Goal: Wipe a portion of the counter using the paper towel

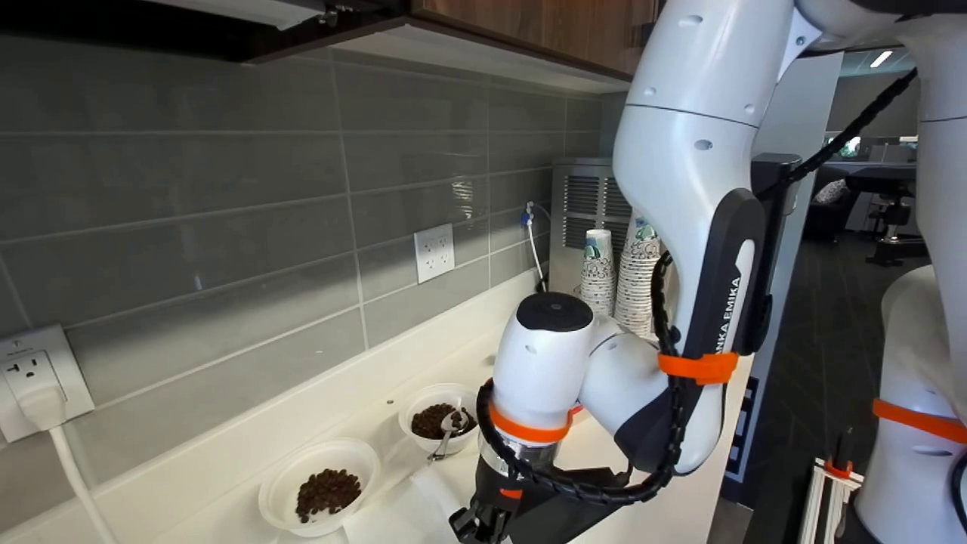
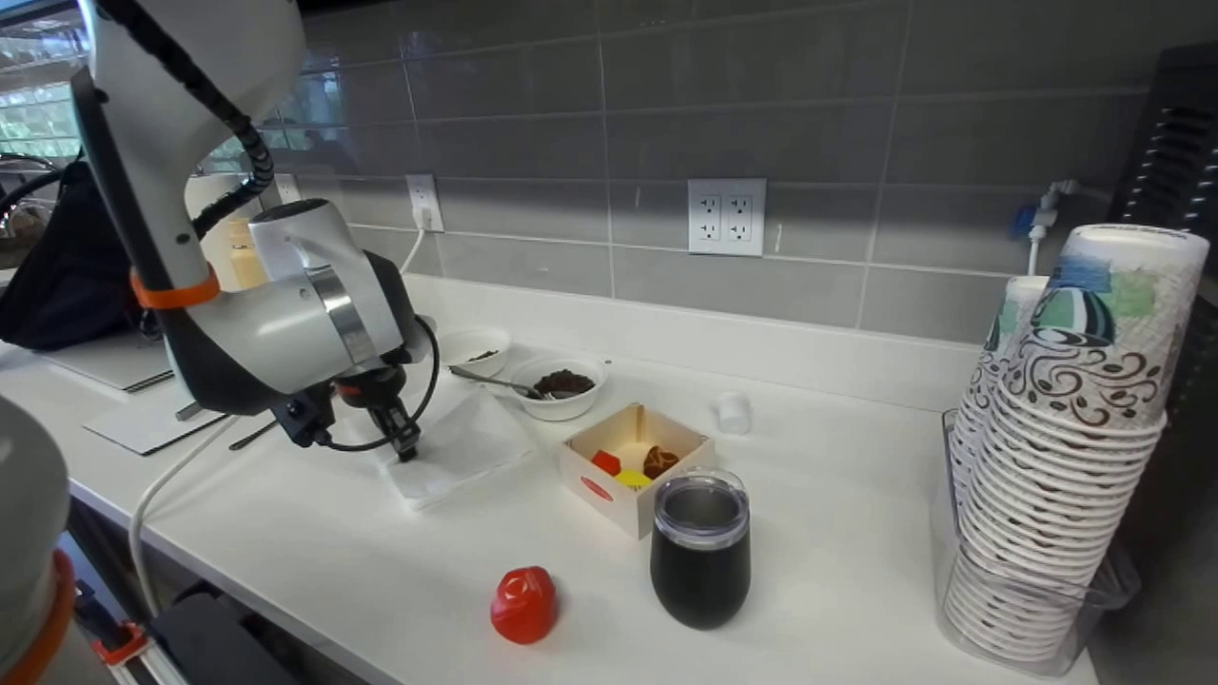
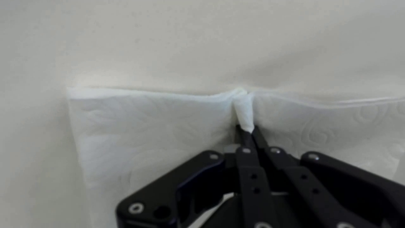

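Note:
The off-white counter [image 2: 809, 571] runs along the grey tiled wall; it also shows in an exterior view [image 1: 665, 514] and the wrist view [image 3: 126, 41]. The white paper towel [image 2: 476, 442] lies on it, and also shows in an exterior view [image 1: 400, 517]. In the wrist view, my gripper [image 3: 248, 131] is shut on a pinched fold at the middle of the towel's edge [image 3: 158, 126]. The towel spreads to both sides beneath the fingers. In both exterior views the gripper [image 2: 407, 451] points down, low over the towel; in exterior view 1 its fingertips [image 1: 477, 529] are near the bottom border.
Two white bowls [image 2: 561, 409] [image 2: 476, 338] of dark pieces stand behind the towel, with a spoon in one. A small wooden box [image 2: 595, 485], a black tumbler [image 2: 700, 580] and a red object [image 2: 524, 605] stand nearby. Stacked paper cups [image 2: 1047, 495] stand at the counter's end.

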Action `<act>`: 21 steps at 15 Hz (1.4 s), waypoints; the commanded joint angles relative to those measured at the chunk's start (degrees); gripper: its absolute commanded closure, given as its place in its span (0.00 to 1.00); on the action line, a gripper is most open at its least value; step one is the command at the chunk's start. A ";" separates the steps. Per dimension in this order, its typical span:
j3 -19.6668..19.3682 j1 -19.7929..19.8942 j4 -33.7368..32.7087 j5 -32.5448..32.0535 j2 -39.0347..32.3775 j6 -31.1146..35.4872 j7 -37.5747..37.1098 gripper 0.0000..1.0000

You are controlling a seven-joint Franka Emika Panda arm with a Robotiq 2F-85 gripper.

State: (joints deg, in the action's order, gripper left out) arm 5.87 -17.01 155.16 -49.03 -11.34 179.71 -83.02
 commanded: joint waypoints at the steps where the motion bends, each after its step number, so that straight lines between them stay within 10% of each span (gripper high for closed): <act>1: -3.39 -1.66 -0.54 -3.11 2.42 -9.19 -1.16 0.99; 8: -3.34 -0.29 2.14 -1.58 1.98 -10.84 1.28 0.99; 18: 8.49 -0.65 2.64 -0.03 -3.87 9.89 3.87 0.99; 21: 11.48 -0.42 2.61 -1.13 -3.76 3.82 2.95 0.99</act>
State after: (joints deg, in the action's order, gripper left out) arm 14.93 -18.08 157.77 -49.68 -13.24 187.60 -79.86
